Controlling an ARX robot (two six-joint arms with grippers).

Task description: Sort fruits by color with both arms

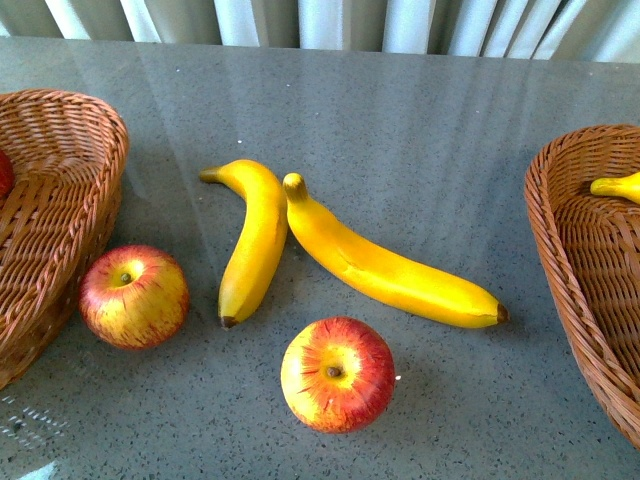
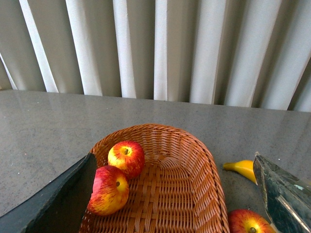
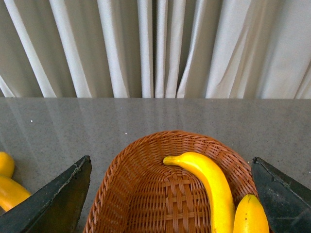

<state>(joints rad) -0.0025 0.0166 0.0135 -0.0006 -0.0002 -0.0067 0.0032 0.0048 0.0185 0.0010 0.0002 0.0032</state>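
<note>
On the grey table, in the front view, lie two bananas: a shorter one (image 1: 253,240) and a longer one (image 1: 385,265), their stems apart. One apple (image 1: 134,296) sits by the left basket (image 1: 70,140), another (image 1: 337,374) in front. The right basket (image 1: 560,260) holds a banana tip (image 1: 618,186). No arm shows there. My left gripper (image 2: 177,194) is open above the left basket (image 2: 204,160), which holds two apples (image 2: 127,157) (image 2: 109,190). My right gripper (image 3: 172,194) is open above the right basket (image 3: 146,165), which holds two bananas (image 3: 209,184) (image 3: 250,216).
White curtains (image 1: 330,22) hang behind the table's far edge. The left wrist view also shows a banana's end (image 2: 241,169) and an apple (image 2: 248,222) on the table beside the basket. Bananas (image 3: 7,187) show at the edge of the right wrist view.
</note>
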